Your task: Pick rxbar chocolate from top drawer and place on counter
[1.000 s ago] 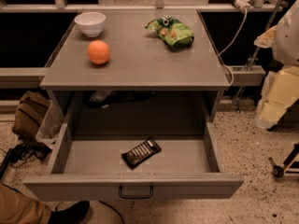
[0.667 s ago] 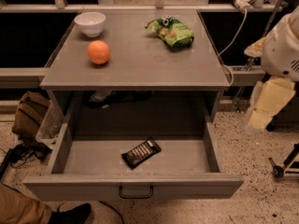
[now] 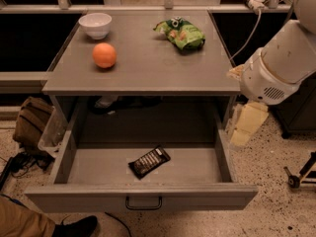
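The rxbar chocolate (image 3: 149,161), a flat black wrapper with white lettering, lies on the floor of the open top drawer (image 3: 140,197), about midway between its sides and turned at an angle. The drawer is pulled fully out, with its dark wire handle on the front panel. The grey counter (image 3: 148,68) is above it. My gripper (image 3: 247,125) hangs from the white arm (image 3: 281,63) at the right, just outside the drawer's right wall and well away from the bar. It holds nothing that I can see.
On the counter are a white bowl (image 3: 96,24) at the back left, an orange (image 3: 104,55) in front of it, and a green snack bag (image 3: 181,32) at the back right. A brown bag (image 3: 32,122) lies on the floor to the left. A shoe (image 3: 74,227) is at the bottom left.
My arm has swung left and lower, bringing the gripper closer to the drawer's right side. The bar and the things on the counter have not moved.
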`<state>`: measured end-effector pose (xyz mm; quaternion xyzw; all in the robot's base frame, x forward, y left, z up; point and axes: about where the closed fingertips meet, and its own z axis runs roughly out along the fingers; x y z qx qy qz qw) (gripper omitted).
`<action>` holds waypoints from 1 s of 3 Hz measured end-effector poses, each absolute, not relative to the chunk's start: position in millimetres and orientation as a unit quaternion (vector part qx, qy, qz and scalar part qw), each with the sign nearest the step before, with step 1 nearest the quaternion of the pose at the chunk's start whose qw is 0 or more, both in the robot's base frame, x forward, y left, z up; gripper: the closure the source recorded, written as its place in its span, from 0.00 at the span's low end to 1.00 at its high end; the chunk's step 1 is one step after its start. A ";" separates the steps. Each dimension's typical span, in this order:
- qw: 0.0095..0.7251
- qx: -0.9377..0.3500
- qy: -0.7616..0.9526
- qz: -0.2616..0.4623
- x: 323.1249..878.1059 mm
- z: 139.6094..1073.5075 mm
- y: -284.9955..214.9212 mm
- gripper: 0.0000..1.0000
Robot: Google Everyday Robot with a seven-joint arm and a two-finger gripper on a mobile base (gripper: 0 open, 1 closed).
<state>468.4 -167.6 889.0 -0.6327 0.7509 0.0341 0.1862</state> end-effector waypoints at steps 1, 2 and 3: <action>0.188 -0.652 0.730 0.083 468.8 836.1 -135.2 0.00; 0.192 -0.673 0.700 0.141 469.6 780.1 -97.5 0.00; 0.192 -0.673 0.700 0.141 469.6 780.2 -97.4 0.00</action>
